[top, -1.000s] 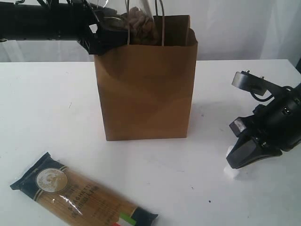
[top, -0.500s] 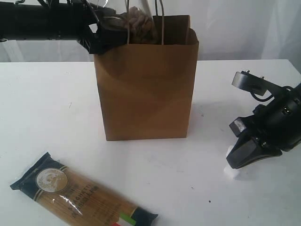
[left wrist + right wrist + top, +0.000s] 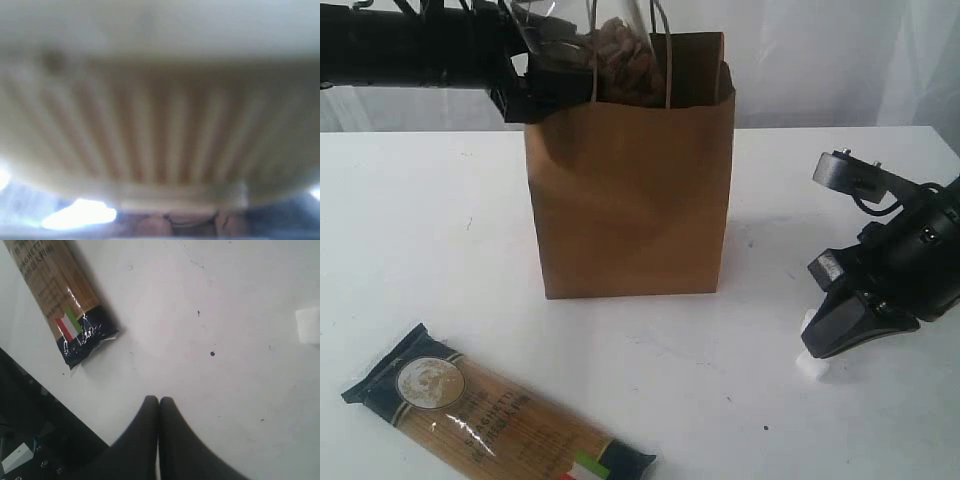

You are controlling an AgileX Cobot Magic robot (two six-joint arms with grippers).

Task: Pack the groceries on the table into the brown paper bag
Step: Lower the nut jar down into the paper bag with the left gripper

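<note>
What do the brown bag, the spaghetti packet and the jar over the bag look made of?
Tall brown bag: matte kraft paper, with creased faces and a dull surface. Long spaghetti packet: glossy plastic film, with glints on its crinkled end. Clear nut jar: see-through, glass or plastic unclear; ribbed tan lid looks plastic.

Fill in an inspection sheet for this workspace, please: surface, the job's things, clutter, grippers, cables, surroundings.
surface: white table, a few dark specks on it.
job's things: brown paper bag upright; nut jar tilted at the bag's mouth; spaghetti packet flat on the table, apart from the bag.
clutter: small white scrap beside the right gripper.
grippers: left gripper holds the nut jar; right gripper shut, empty, low over the table.
cables: nothing seen.
surroundings: white curtain behind the table.
</note>
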